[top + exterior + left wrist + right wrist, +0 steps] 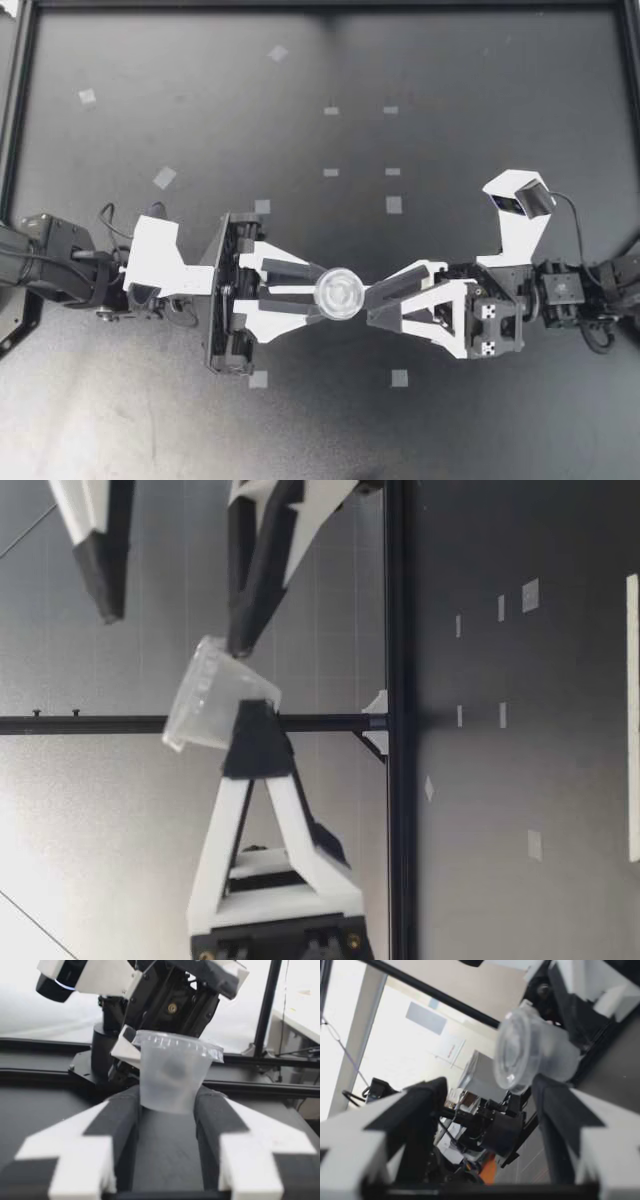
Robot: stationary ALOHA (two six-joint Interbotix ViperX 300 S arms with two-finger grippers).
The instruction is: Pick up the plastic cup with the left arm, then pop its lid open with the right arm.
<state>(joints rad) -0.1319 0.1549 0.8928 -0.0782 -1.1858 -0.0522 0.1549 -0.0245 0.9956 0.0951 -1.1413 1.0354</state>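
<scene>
1. Left gripper (318, 293): reaches in from my left side and is clenched on a clear plastic cup (340, 294) near the middle of the table (480, 90).
2. Cup, left wrist view (172, 1072): its lower part sits between the two dark fingertips (125, 1107), one pressing on each side, with the rim standing above them.
3. Cup, low view (215, 695): it is held well above the table, mouth upward and tilted, on top of the left gripper (257, 730).
4. Right gripper (370, 305): comes in from my right side with its fingers spread and grasps nothing. One fingertip (240, 640) lies against the cup's wall near the rim, and the other is well apart from it.
5. Right wrist view: the cup (530, 1052) is ahead of the right gripper (487, 1090), beside one finger, with its mouth turned toward the camera.
6. Tape squares (394, 204): pale marks scattered across the dark table.
</scene>
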